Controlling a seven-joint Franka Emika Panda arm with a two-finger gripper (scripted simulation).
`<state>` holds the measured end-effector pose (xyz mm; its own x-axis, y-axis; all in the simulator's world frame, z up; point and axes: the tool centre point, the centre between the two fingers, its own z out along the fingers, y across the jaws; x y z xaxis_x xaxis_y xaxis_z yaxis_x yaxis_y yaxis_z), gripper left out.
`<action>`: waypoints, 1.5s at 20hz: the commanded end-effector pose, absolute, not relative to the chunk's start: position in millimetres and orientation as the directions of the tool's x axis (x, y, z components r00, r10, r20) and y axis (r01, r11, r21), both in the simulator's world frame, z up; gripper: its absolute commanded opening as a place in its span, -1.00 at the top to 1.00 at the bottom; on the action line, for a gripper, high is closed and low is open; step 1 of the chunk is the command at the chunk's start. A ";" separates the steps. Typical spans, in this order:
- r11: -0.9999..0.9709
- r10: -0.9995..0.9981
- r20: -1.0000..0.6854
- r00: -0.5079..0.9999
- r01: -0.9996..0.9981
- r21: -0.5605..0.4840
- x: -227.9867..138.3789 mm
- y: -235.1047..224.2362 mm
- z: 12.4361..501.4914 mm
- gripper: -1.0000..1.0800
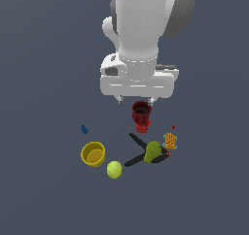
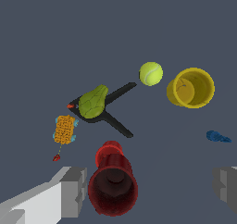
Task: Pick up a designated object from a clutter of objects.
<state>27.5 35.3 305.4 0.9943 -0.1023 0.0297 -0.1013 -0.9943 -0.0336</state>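
Note:
The olive-green pear (image 1: 152, 152) (image 2: 93, 102) lies on its side across a black clamp (image 1: 136, 142) (image 2: 118, 125), in a clutter of small objects on the dark floor. My gripper (image 1: 136, 101) (image 2: 148, 188) hangs open above the floor with nothing between its fingers. In the exterior view it is over the dark red cups (image 1: 141, 111) (image 2: 112, 186), and the pear sits lower and toward the exterior view's right of it. A yellow-green ball (image 1: 114, 169) (image 2: 151, 73) rests a little apart from the pear.
A yellow cup (image 1: 93, 154) (image 2: 190, 87) stands beside the ball. An orange block (image 1: 170, 141) (image 2: 64, 129) is close to the pear's other side, with a tiny red bit (image 1: 173, 127) (image 2: 56, 158) near it. A small blue piece (image 1: 84, 129) (image 2: 217, 136) lies apart.

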 end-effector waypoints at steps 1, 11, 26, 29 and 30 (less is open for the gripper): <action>-0.988 -0.149 0.026 0.988 -0.149 -0.034 33.0 39.3 297.3 -0.92; -0.931 -0.363 0.011 0.932 -0.363 -0.032 56.7 58.4 258.0 -0.92; -0.762 -0.648 -0.003 0.762 -0.648 -0.017 84.2 89.1 192.1 -0.92; -0.717 -0.697 -0.003 0.717 -0.697 -0.013 88.5 95.4 178.0 -0.92; -0.702 -0.712 -0.003 0.702 -0.712 -0.012 89.8 97.5 173.4 -0.92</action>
<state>87.6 94.2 180.5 0.7262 -0.6874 -0.0036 -0.6874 -0.7261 -0.0140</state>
